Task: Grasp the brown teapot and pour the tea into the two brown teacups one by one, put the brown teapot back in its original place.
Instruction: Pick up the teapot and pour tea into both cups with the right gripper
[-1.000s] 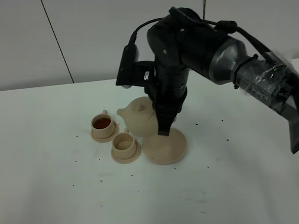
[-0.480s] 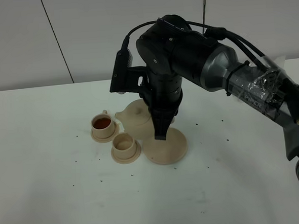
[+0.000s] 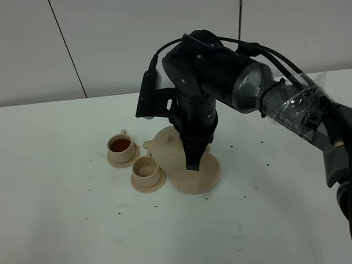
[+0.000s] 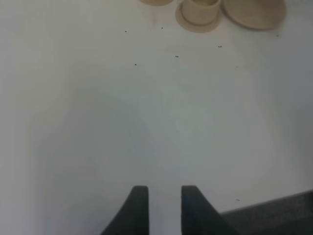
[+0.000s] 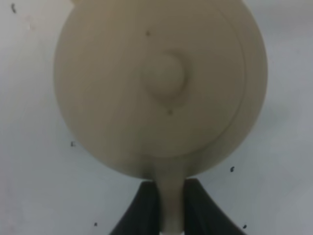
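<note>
We see the right gripper [image 3: 191, 161] pinching the teapot [image 3: 164, 141] handle mid-frame, pot just left of it, above the saucer [image 3: 204, 177].

I count one brown teapot [image 3: 163, 140], the only pot on the single table [image 3: 63, 234]. Teacups number two: the tea-filled teacup [image 3: 120, 145], at ten o'clock from the large saucer [image 3: 200, 178], and the other teacup [image 3: 145, 166], at nine o'clock from it. Only one of the two shows red-brown liquid. Saucers come to three: that one large saucer, plus two small ones, the far small saucer [image 3: 115, 164] and the near small saucer [image 3: 149, 187], one under each cup. My own grippers are two, my left gripper [image 4: 164, 188] and my right gripper [image 5: 170, 188]. Tiny dark specks [image 3: 87, 219] dot the table, too many and too small for an exact count.
</note>
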